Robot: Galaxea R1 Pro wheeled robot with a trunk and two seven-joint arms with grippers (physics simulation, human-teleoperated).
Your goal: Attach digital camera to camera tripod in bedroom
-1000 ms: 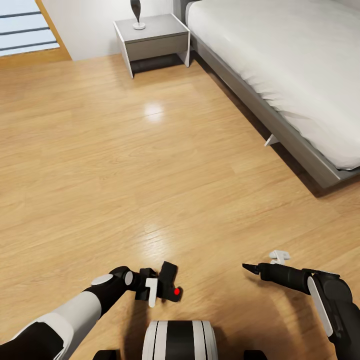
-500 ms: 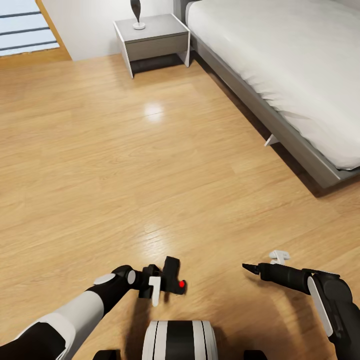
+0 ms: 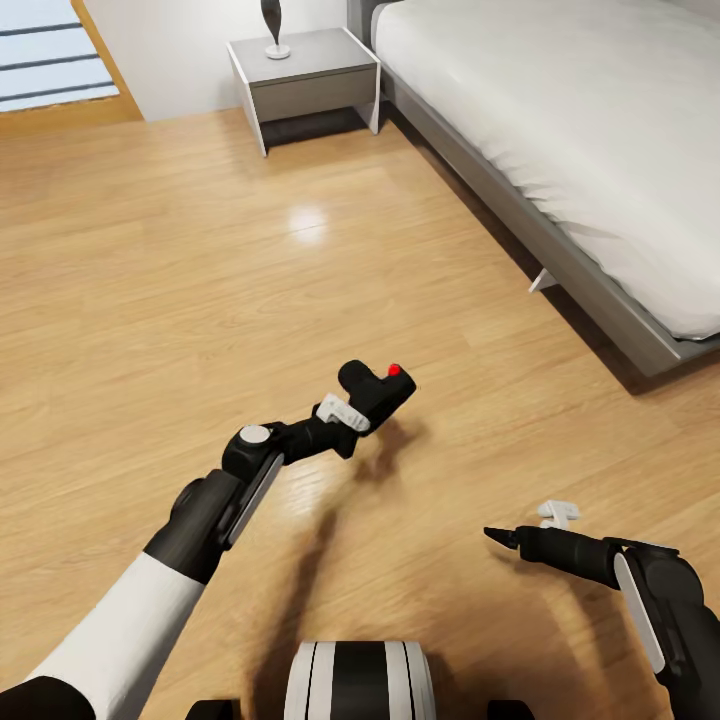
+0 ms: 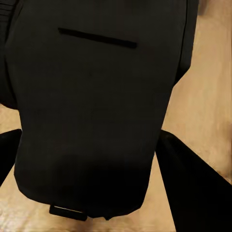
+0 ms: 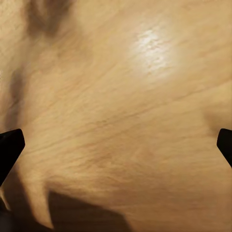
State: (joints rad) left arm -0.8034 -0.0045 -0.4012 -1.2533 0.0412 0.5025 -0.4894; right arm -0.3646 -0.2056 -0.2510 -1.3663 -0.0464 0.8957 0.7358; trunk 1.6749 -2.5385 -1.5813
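A bedroom seen from the robot's head. The left gripper [image 3: 352,412] is stretched forward over the light wood plank floor [image 3: 150,300], clamped on the digital camera [image 3: 378,385], a small black body with a red dot on top. The camera is held in the air, well short of the grey-framed bed [image 3: 560,250] with its white mattress. A grey nightstand [image 3: 305,75] stands just beside the bed's head, bearing a dark ornament [image 3: 273,25]. The right gripper [image 3: 500,538] hangs low, nearer the robot than the bed's foot; here its fingertips look close together, but the right wrist view shows dark fingertips [image 5: 9,145] at opposite edges, wide apart over bare floor. The left wrist view shows the camera's black back [image 4: 96,106] close up between two dark fingers [image 4: 193,188].
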